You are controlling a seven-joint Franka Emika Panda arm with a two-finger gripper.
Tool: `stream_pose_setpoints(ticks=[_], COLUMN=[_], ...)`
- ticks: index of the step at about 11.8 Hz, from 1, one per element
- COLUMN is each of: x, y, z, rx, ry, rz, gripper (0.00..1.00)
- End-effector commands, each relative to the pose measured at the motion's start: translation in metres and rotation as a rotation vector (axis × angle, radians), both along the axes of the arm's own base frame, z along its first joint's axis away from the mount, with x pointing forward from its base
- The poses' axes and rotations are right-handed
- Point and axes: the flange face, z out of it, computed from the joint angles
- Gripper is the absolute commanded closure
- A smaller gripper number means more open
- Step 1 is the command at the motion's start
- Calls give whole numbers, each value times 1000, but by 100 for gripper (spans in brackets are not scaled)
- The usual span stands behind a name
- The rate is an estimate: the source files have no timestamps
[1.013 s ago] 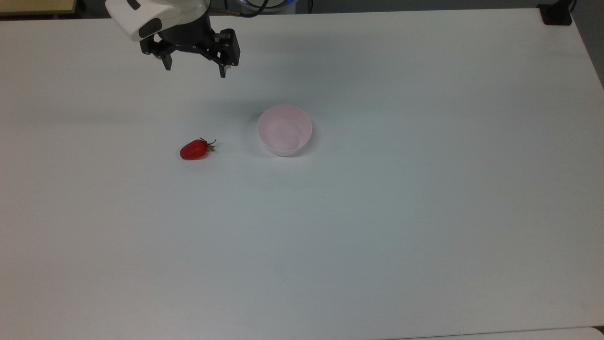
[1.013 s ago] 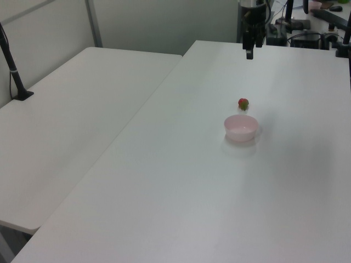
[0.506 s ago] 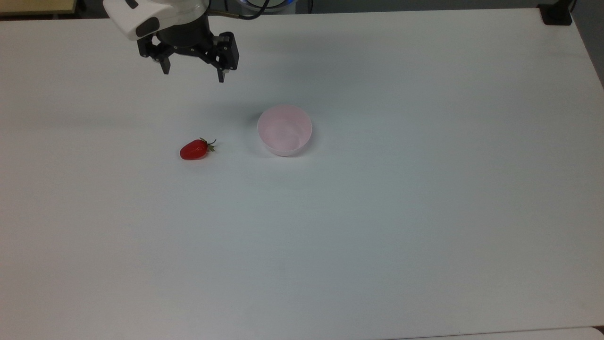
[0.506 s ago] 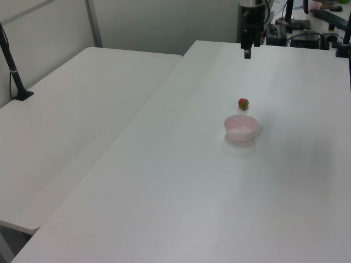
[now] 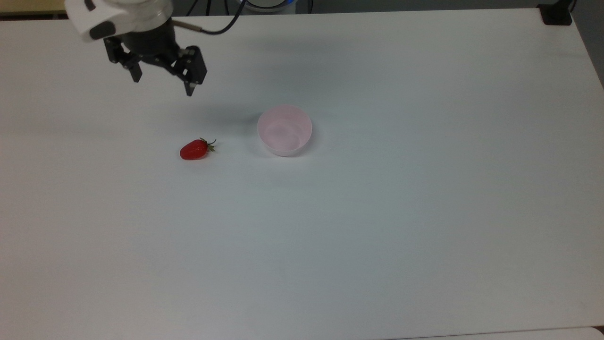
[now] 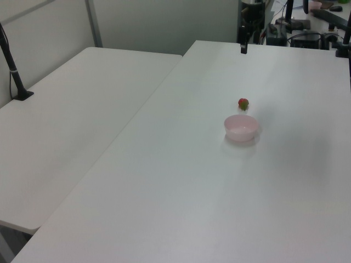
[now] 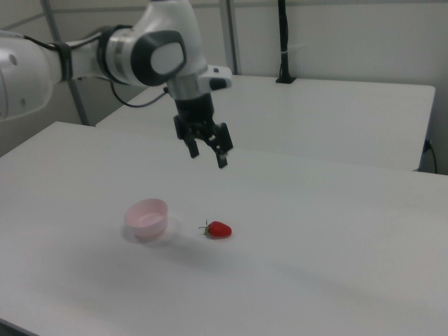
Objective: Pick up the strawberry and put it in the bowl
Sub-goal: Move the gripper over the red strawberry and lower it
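Note:
The small red strawberry (image 5: 194,149) (image 6: 243,103) (image 7: 219,229) lies on its side on the white table, green stem pointing toward the bowl. The pale pink bowl (image 5: 284,130) (image 6: 240,127) (image 7: 146,218) stands upright and holds nothing, a short gap to the top view's right of the berry. My gripper (image 5: 163,87) (image 7: 208,159) hangs open in the air above the table, up and to the top view's left of the strawberry, with nothing between its black fingers. In the left view the gripper (image 6: 243,48) is far behind the berry.
The white table (image 5: 377,226) stretches wide around both objects. A second white table (image 6: 71,126) adjoins it on the left view's left. A black clamp foot (image 5: 556,14) sits at the top view's upper right corner. Cables and equipment (image 6: 307,33) stand beyond the far edge.
The gripper has travelled to the top view's left and a little toward the strawberry, staying open. Strawberry and bowl have not moved.

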Motion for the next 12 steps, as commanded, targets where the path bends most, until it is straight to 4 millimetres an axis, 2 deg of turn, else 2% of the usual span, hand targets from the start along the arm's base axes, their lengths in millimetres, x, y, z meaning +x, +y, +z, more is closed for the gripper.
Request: stream_pose_setpoints(ticks=[1, 3, 6, 10, 11, 12], x=[7, 12, 6, -3, -7, -13], y=[-21, -27, -32, -29, -34, -27], z=[-55, -79, -98, -128, -138, -156], rx=[37, 48, 48, 47, 46, 44], ry=[44, -8, -47, -45, -27, 0], rz=[-133, -363, -592, -650, -662, -648], gripper=[0, 0, 0, 0, 0, 0])
